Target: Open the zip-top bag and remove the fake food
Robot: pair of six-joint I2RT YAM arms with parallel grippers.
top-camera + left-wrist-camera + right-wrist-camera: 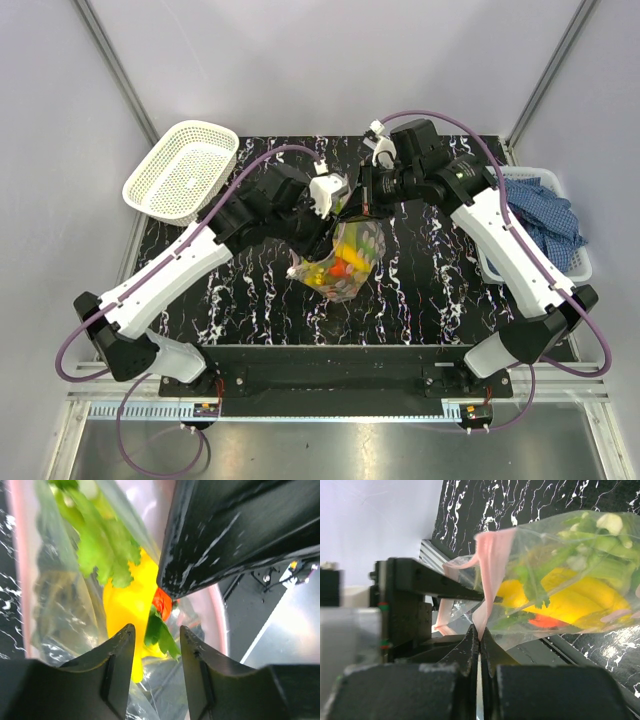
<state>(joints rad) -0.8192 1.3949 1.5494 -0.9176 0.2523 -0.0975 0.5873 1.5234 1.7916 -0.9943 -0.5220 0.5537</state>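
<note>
Basket (185, 170) sits far left. Left gripper (157, 630) is released, its jaws apart just before the bag (358, 285), which is held up mid-table with the food (338, 266) inside. Only the right wrist view shows the right gripper (479, 635) clenched on the bag's pink zip strip.

the scene is enclosed by plain pale grey wall panels (330, 60) at the back and on both sides, and slanting aluminium posts (110, 60) are set at the two back corners. a black worktop (420, 300), veined with white like marble, is laid in the middle. along its near edge a black plate (330, 380) is fixed, followed by a pale slotted rail (330, 410), and below that a dull grey metal surface (330, 455) is seen. everything is lit softly and evenly, with a faint sheen on the metal.
</note>
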